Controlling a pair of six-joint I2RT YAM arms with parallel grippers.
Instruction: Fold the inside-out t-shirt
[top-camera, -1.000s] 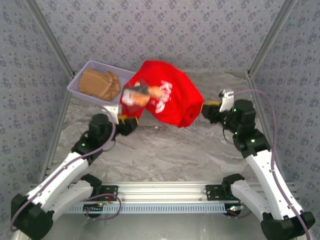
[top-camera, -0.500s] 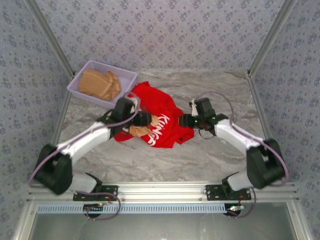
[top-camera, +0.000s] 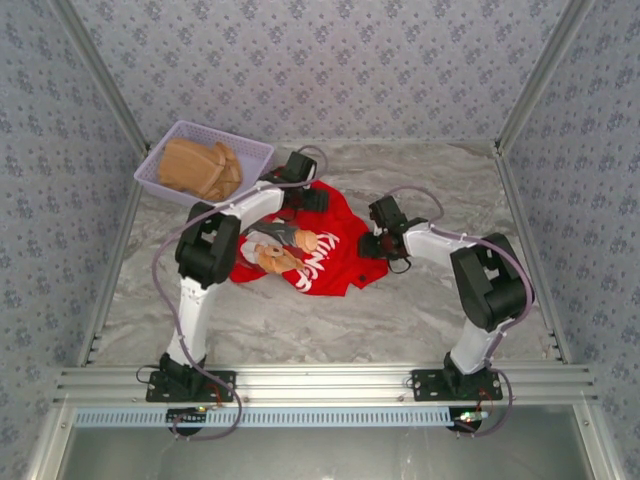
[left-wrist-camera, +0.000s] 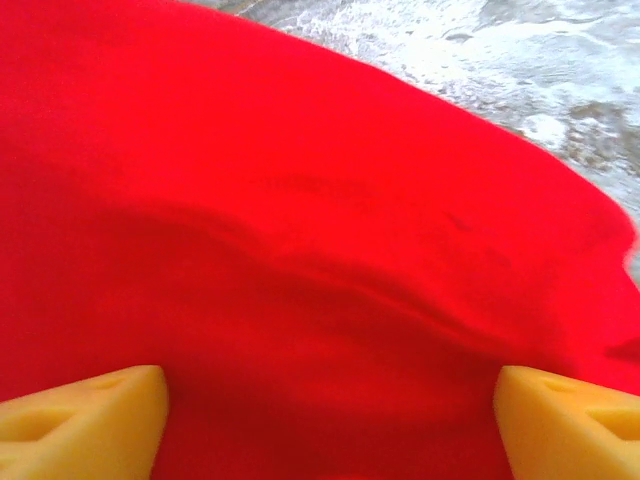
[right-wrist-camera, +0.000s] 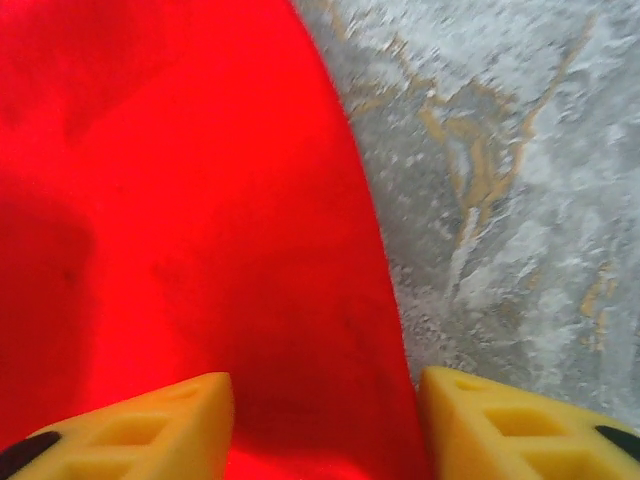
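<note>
From above, I saw the red t-shirt (top-camera: 345, 262) lying in a crumpled heap in the middle of the desk (top-camera: 440, 310). My left arm (top-camera: 195, 300) reached to the far edge of the heap, and the left jaws were over the cloth there. My right arm (top-camera: 435, 240) reached in from the right, and the right jaws were at the shirt's right edge.

In the left wrist view, the two yellow fingertips (left-wrist-camera: 85, 415) stood wide apart. Red cloth showed in the gap and beyond it, and they were not pinching it. In the right wrist view, the yellow fingertips (right-wrist-camera: 150, 430) stood apart too, but less wide, and nothing was pinched. The shirt's edge ran down between them, with red cloth on one side and bare desk on the other.

The heap was a bit longer from left to right than from near to far. The white letters (top-camera: 318, 262) faced up, and their line slanted from far right to near left. I could not tell where the neck or sleeves pointed. A purple basket (top-camera: 250, 152) with a tan folded garment (top-camera: 198, 167) sat at the far left, close to the shirt.
</note>
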